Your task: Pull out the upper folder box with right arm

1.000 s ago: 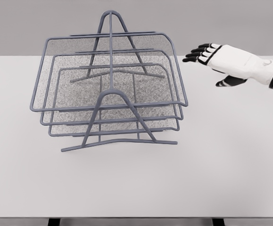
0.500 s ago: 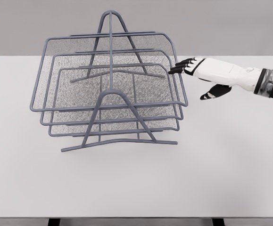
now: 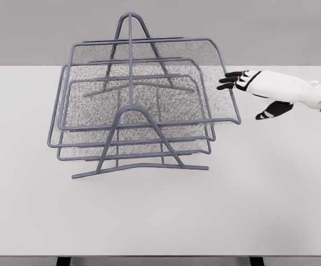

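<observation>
White tabletop (image 3: 271,194) carries a wire rack (image 3: 132,138); my right hand (image 3: 265,88), fingers hooked, draws out its mesh upper tray (image 3: 149,83).

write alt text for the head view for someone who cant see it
A white robotic right hand reaches in from the right, its fingers hooked on the right edge of the top tray of a three-tier grey wire rack, drawing the tray out. The top tray sticks out to the right past the two below, on a white table.
</observation>
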